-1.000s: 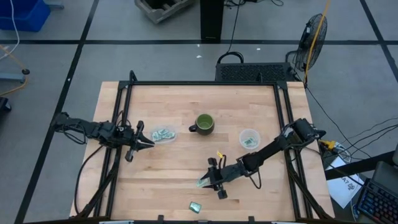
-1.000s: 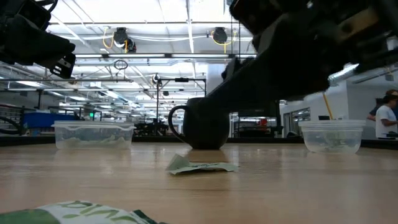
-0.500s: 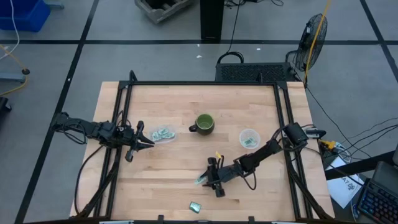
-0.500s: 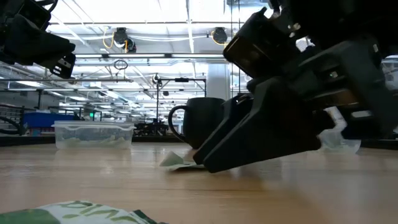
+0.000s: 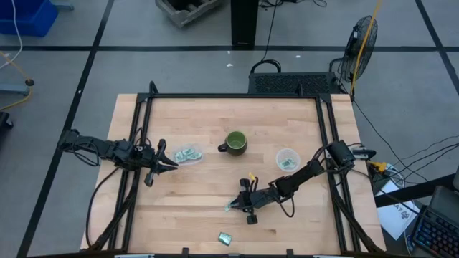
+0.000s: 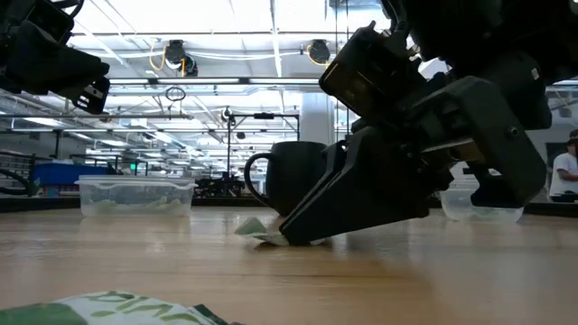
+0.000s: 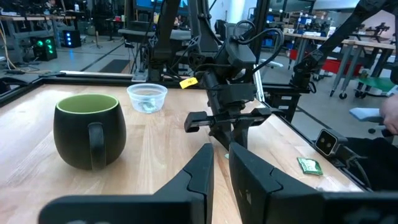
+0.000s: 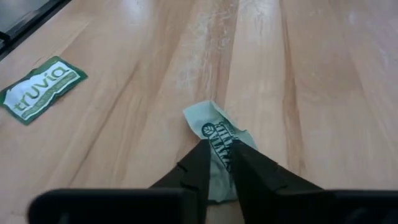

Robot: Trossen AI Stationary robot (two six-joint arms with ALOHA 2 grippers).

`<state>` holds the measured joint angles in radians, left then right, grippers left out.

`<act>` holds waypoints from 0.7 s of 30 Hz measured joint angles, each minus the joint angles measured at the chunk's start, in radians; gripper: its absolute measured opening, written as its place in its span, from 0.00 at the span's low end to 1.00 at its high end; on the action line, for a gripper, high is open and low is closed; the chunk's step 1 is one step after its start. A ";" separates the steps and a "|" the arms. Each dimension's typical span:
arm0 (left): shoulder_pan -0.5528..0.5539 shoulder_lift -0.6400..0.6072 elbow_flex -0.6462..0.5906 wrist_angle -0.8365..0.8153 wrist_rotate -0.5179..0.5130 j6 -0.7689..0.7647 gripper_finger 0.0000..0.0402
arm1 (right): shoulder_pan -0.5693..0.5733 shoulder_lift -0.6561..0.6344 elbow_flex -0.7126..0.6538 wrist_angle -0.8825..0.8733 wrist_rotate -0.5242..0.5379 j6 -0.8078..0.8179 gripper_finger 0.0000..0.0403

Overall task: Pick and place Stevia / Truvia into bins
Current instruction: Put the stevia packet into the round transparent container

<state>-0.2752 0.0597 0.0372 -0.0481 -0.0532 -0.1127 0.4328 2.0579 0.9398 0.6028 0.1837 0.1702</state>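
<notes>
The right gripper [image 5: 237,207] was low on the table, its fingers pinched on a crumpled packet [image 8: 219,138]. Behind it stood the mug [image 5: 236,142] and a bin [image 5: 287,159] holding packets. The left gripper [image 5: 172,165], fingers almost closed and holding nothing, sat beside the other bin [image 5: 188,154], which also had packets inside.

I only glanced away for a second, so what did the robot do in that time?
The right gripper came down to the table and closed on a crumpled green packet lying there. The left gripper stayed beside the left bowl, and the mug, the right bowl and the flat packet near the table's front edge did not move.
</notes>
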 joint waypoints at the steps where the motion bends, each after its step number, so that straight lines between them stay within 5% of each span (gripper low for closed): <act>1: 0.000 0.000 0.000 0.000 0.000 0.000 0.14 | 0.000 0.000 0.000 0.003 0.000 -0.004 0.12; 7: 0.000 0.000 0.000 0.000 0.000 0.000 0.14 | 0.001 -0.029 -0.003 -0.012 -0.004 -0.021 0.01; 17: 0.000 0.000 0.000 0.000 0.000 0.000 0.14 | 0.014 -0.249 -0.003 -0.271 0.009 -0.013 0.01; 21: 0.000 0.000 0.000 0.000 0.000 0.000 0.14 | 0.042 -0.340 -0.003 -0.444 0.139 0.048 0.01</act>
<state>-0.2752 0.0601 0.0372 -0.0479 -0.0532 -0.1125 0.4752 1.7179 0.9363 0.1589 0.3227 0.2182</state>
